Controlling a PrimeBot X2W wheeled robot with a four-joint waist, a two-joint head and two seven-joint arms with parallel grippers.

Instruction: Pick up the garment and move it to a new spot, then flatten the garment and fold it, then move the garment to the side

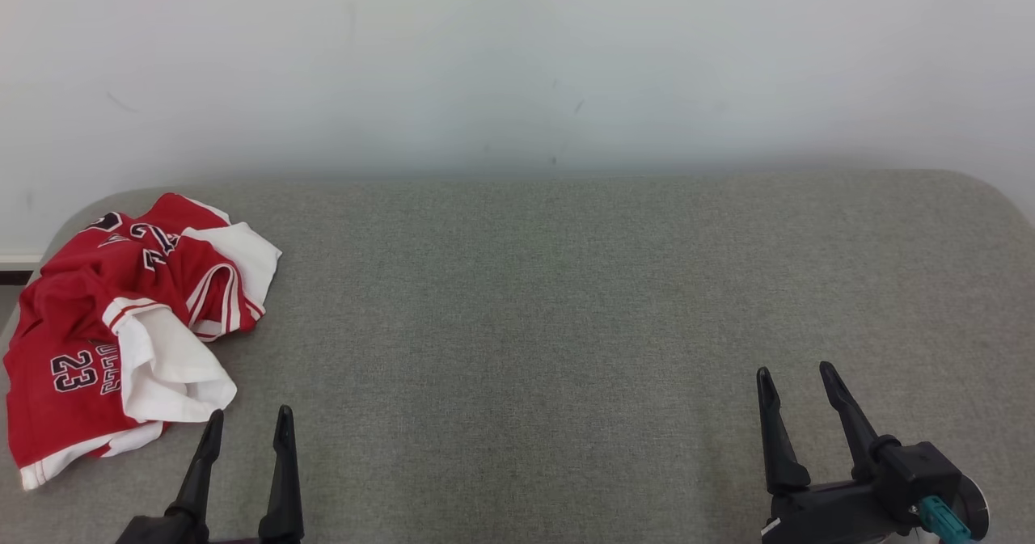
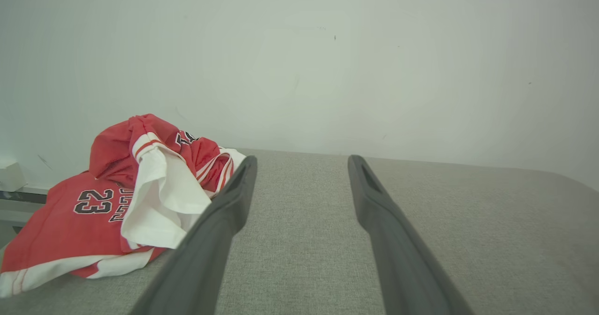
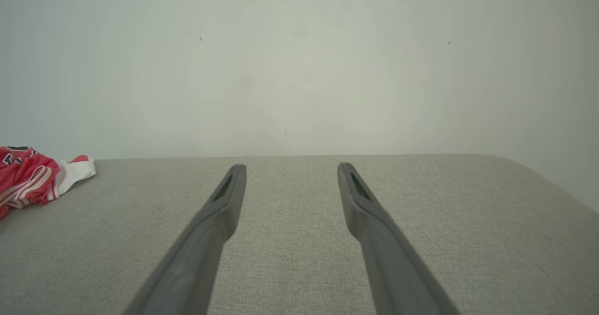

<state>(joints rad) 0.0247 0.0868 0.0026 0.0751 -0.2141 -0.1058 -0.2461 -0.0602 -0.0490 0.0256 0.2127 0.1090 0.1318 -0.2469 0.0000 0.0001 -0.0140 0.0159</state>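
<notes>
Red-and-white garment (image 1: pixel 89 334), a crumpled sports jersey of red cloth with white sleeves, striped trim and a dark "23" printed on it, lies in a loose heap at the far left end of the grey woven-fabric surface (image 1: pixel 525 326). Part of it reaches the surface's rounded left edge. A white sleeve is folded over the red body, and a second "23" shows upside down near the top of the heap.

The left pincer (image 1: pixel 249 415) is held in the air at the near left with its two long dark fingers spread wide and nothing between them. Its outer fingertip appears just beside the lower fold of the white sleeve; it does not touch the cloth. In the left wrist view the garment (image 2: pixel 93 202) lies to the left of the left pincer (image 2: pixel 303 160), partly behind the left finger.

The right pincer (image 1: pixel 794 370) sits at the near right, well apart from the jersey, its fingers also spread wide and empty over bare fabric. A small teal connector (image 1: pixel 938 516) shows at its base. In the right wrist view the right pincer (image 3: pixel 291 166) points toward the plain pale wall (image 3: pixel 299 62), and the garment (image 3: pixel 28 174) lies at the far left edge.
</notes>
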